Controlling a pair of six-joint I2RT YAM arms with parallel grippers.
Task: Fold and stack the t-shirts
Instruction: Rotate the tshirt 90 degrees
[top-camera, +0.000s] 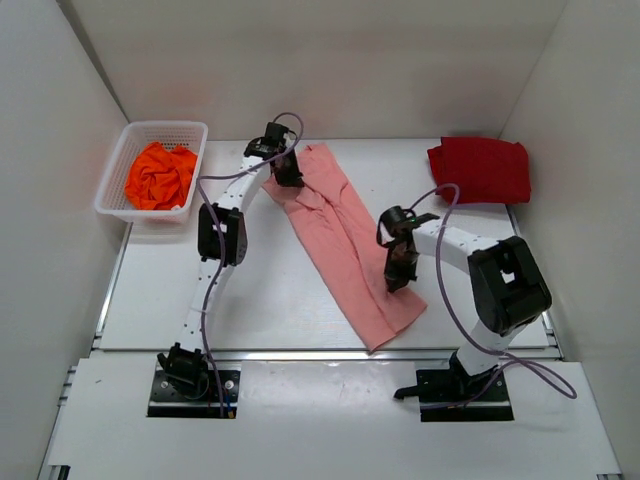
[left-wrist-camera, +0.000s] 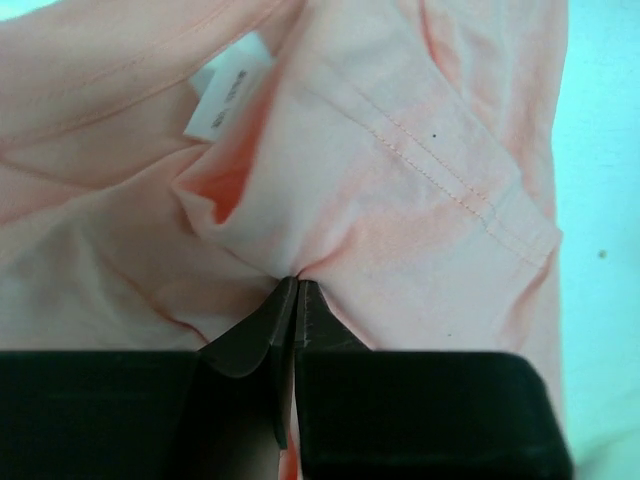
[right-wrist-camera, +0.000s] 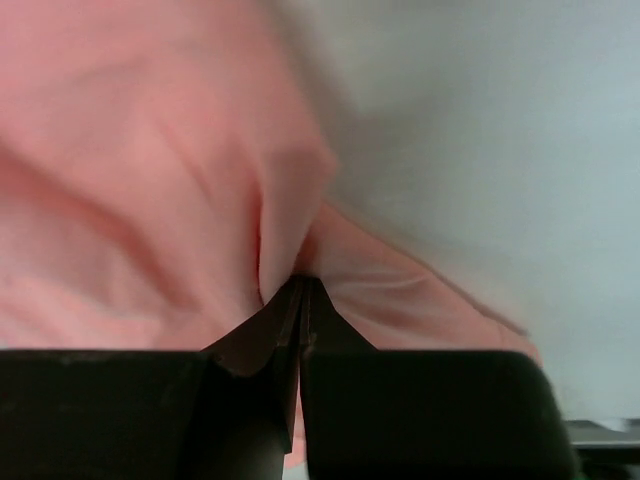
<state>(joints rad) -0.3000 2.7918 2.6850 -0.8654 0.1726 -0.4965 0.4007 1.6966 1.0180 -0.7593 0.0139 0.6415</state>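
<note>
Left gripper (left-wrist-camera: 298, 284) clamps salmon-pink t-shirt (left-wrist-camera: 400, 210) (label (left-wrist-camera: 226, 95) seen only from wrist).

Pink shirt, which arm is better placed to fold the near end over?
Probably right: the right gripper is shut on the salmon-pink shirt near its near end; the left gripper pinches the far, collar end.

Soft matt cloth salmon-pink t-shirt (top-camera: 340, 235); glossy white plastic lattice basket (top-camera: 150, 214)

Basket (top-camera: 145, 214) blocks far-L corner; bare table (top-camera: 270, 290) mid-front prob. passable.
</note>
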